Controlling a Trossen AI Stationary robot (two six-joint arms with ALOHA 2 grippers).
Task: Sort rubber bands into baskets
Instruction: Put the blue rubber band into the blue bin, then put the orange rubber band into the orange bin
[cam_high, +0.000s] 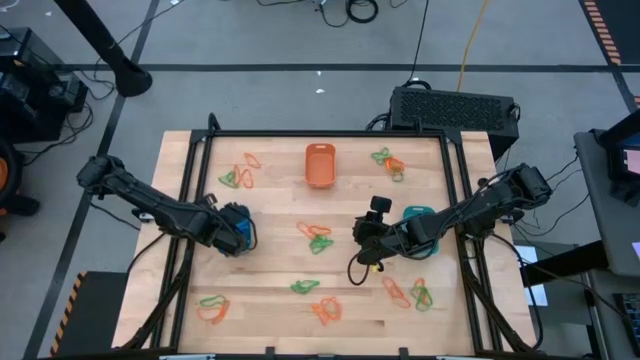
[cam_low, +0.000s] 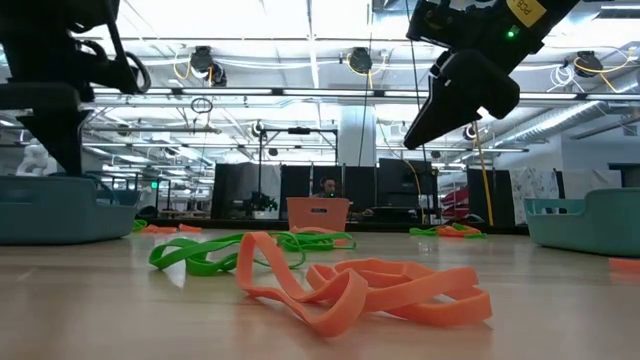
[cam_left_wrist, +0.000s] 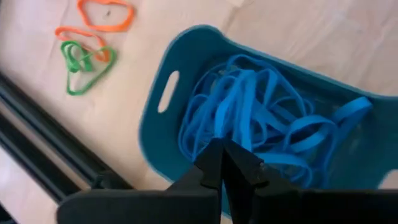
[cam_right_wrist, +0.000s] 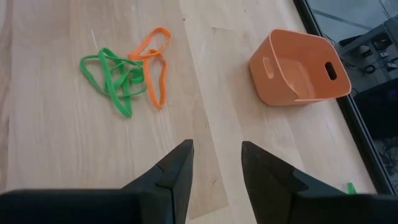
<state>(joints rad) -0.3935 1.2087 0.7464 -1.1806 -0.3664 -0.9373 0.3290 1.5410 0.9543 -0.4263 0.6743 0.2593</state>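
Note:
The blue basket (cam_left_wrist: 186, 93) holds several blue rubber bands (cam_left_wrist: 249, 118) and stands at the table's left (cam_high: 240, 232). My left gripper (cam_left_wrist: 222, 154) hangs shut just above its inside and holds nothing that I can see. My right gripper (cam_right_wrist: 216, 155) is open and empty above bare wood at mid-table (cam_high: 366, 236), beside the teal basket (cam_high: 420, 216). A tangle of green and orange rubber bands (cam_right_wrist: 127, 71) lies ahead of it. The empty orange basket (cam_high: 319, 165) stands at the far middle.
Clusters of green and orange bands lie at the far left (cam_high: 238, 176), the far right (cam_high: 390, 162), the centre (cam_high: 317, 238) and along the near side (cam_high: 212, 307) (cam_high: 327, 308) (cam_high: 412, 292). A black frame (cam_high: 330, 133) borders the table.

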